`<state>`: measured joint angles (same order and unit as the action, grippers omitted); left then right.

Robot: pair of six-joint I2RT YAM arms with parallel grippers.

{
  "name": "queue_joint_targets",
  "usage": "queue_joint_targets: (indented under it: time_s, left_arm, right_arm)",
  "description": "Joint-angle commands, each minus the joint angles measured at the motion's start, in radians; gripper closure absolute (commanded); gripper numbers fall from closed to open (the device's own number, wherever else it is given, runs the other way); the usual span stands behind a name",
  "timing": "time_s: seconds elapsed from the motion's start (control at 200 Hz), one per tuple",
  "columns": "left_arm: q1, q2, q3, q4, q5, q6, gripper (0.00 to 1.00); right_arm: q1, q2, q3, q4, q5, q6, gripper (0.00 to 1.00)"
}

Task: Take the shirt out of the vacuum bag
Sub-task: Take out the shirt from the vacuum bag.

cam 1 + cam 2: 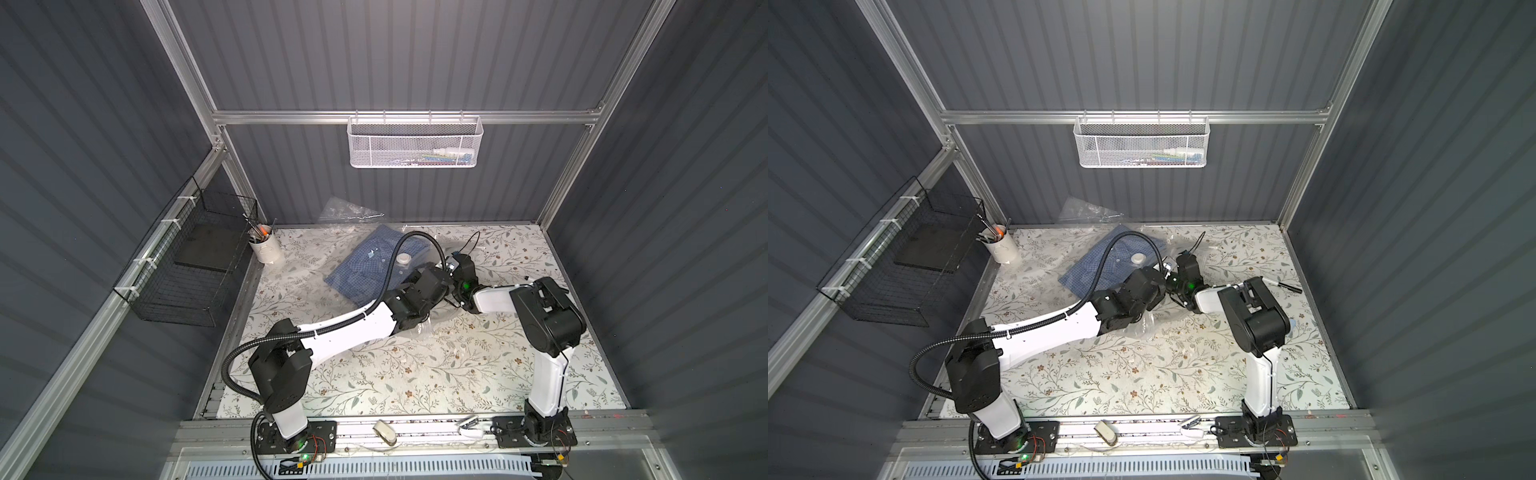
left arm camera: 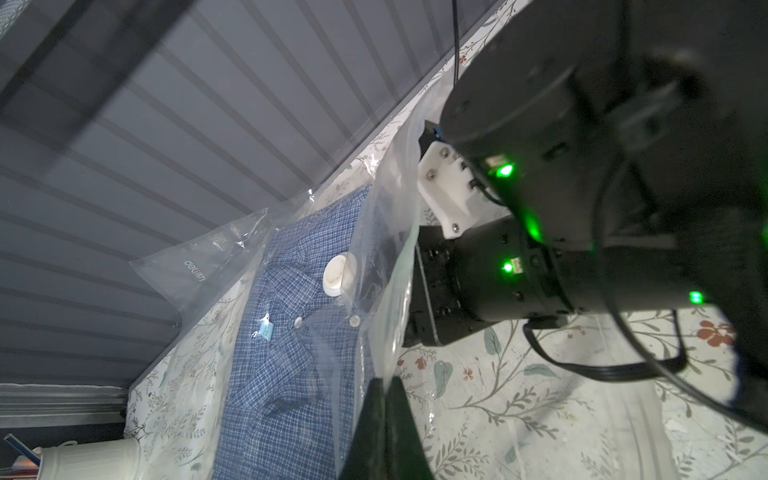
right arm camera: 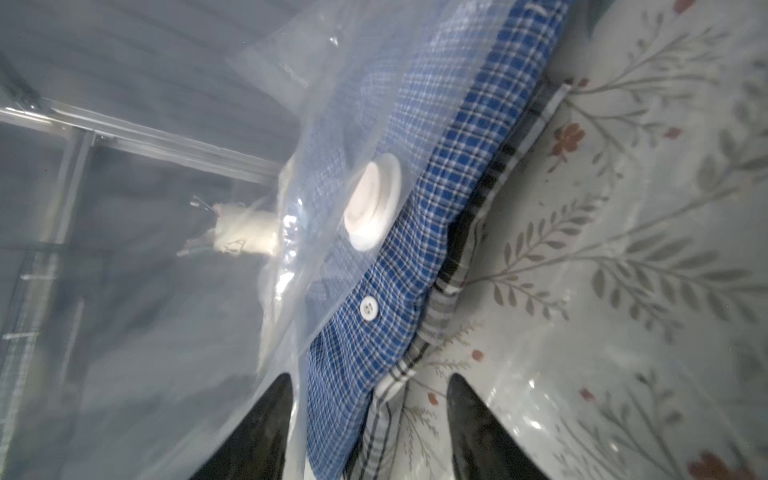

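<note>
The vacuum bag (image 1: 299,270) (image 2: 390,249) lies at the back of the table, clear and glossy, with its round white valve cap (image 1: 403,259) (image 1: 1137,259) (image 3: 372,206) on top. Inside lies the folded blue checked shirt (image 1: 370,270) (image 1: 1096,270) (image 2: 282,374) (image 3: 436,187). My left gripper (image 2: 388,380) is shut on the bag's upper film at its edge and holds it raised. My right gripper (image 3: 370,376) is open inside the bag's mouth. Its fingers stand on either side of the shirt's near edge, apart from the cloth.
A white cup of pens (image 1: 266,247) stands at the back left beside a black wire basket (image 1: 195,266). A white mesh basket (image 1: 415,141) hangs on the back wall. A black marker (image 1: 1285,286) lies at the right. Grey-striped cloth (image 3: 457,286) shows under the shirt.
</note>
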<state>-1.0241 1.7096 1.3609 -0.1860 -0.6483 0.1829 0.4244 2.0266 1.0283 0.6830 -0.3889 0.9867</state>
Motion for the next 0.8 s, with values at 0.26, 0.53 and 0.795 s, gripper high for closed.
queue_joint_targets:
  time_s: [0.26,0.53,0.795]
  left_arm:
    - [0.006,-0.045,-0.015,0.014,-0.016,-0.005,1.0]
    - [0.006,-0.039,-0.016,0.012,-0.008,-0.011,1.0]
    - [0.008,-0.034,-0.022,0.011,0.004,-0.019,1.0]
  right_arm:
    - [0.018,0.138,0.116,0.077,0.039,0.027,0.51]
    - [0.027,0.187,0.164,0.081,0.038,0.036,0.57]
    - [0.035,0.196,0.206,0.056,0.029,0.021,0.63]
